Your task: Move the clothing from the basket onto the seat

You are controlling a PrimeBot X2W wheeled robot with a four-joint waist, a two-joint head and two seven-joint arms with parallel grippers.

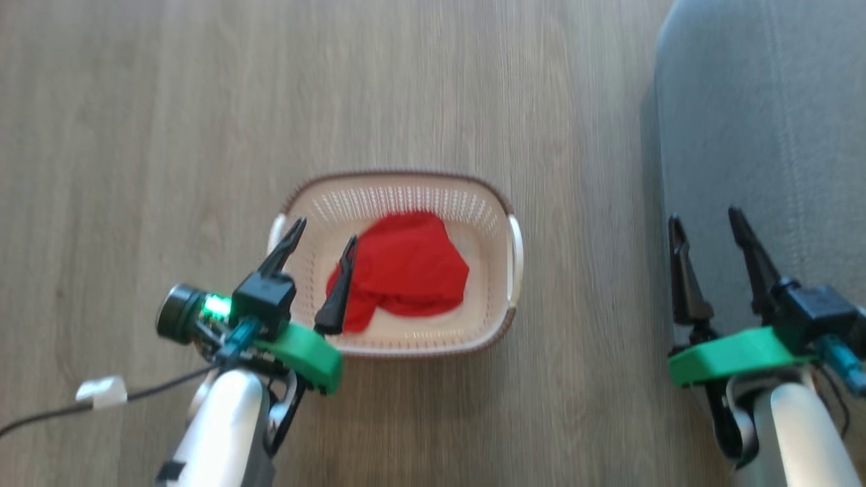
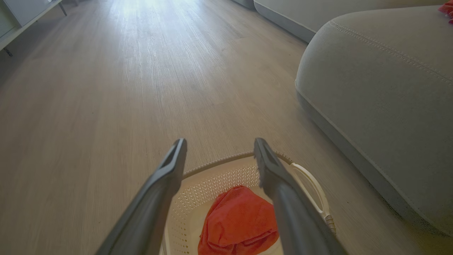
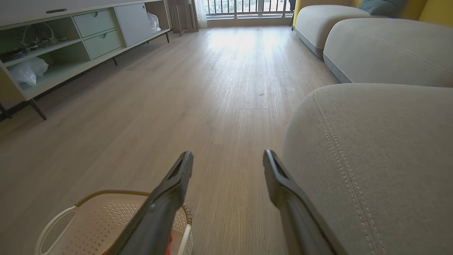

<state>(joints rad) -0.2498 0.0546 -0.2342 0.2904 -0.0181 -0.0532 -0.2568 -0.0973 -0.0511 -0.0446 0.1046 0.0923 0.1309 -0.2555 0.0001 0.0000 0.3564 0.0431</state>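
Clothing: a crumpled bright red garment [image 1: 402, 270] lies on the bottom of the basket [image 1: 399, 186], reaching from near the far side to the side nearest the robot.
Basket: oval, cream, with perforated walls, a brown rim and white handles; it stands on the wooden floor [image 1: 169, 135], apart from the seat.
Seat: a grey cushion [image 1: 764, 135] with a rounded corner and a pale stitched line, to the robot's right of the basket, with a strip of floor between them.
Red scrap: a small bit of red fabric [image 2: 446, 9] shows on top of the seat at the corner of the left wrist view; too little of it shows to tell more.
Left claw: [image 1: 325, 230] spread wide and holding nothing, over the basket's left end; in the head view one finger crosses the handle, the other the cloth's edge.
Right claw: [image 1: 703, 215] spread wide and holding nothing, over the seat's edge next to the floor.
Background: a pale shelf unit [image 3: 70, 53] with drawers along the robot's left; more sofa cushions [image 3: 389, 53] beyond the seat.
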